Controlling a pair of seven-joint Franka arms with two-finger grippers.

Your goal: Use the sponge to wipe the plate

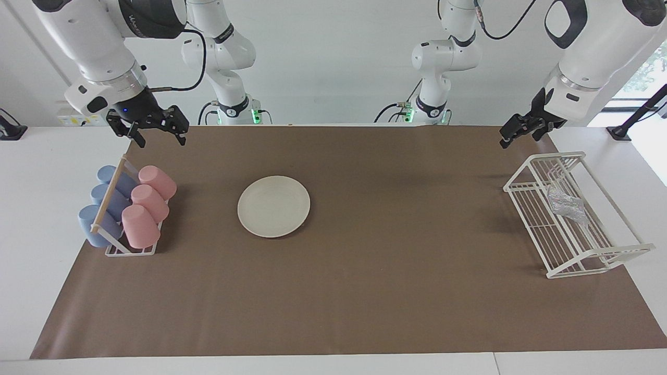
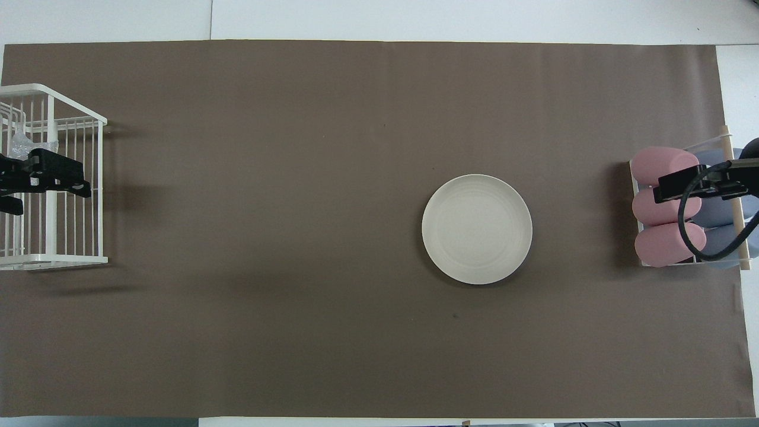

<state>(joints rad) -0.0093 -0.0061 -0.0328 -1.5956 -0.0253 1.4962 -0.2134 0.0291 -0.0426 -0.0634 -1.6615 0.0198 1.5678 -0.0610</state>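
The cream-white plate (image 1: pixel 273 206) lies flat on the brown mat, toward the right arm's end of the table; it also shows in the overhead view (image 2: pixel 477 229). The silvery sponge (image 1: pixel 565 205) lies inside the white wire rack (image 1: pixel 526 179) at the left arm's end, and it shows in the overhead view (image 2: pixel 26 142). My left gripper (image 1: pixel 521 138) hangs open and empty in the air over the rack's end nearer the robots. My right gripper (image 1: pixel 159 136) hangs open and empty over the cup rack. Both are well away from the plate.
A cup rack (image 1: pixel 112 245) with pink cups (image 1: pixel 150 203) and blue cups (image 1: pixel 99 219) lying on their sides stands at the right arm's end. The brown mat (image 1: pixel 396 250) covers most of the table.
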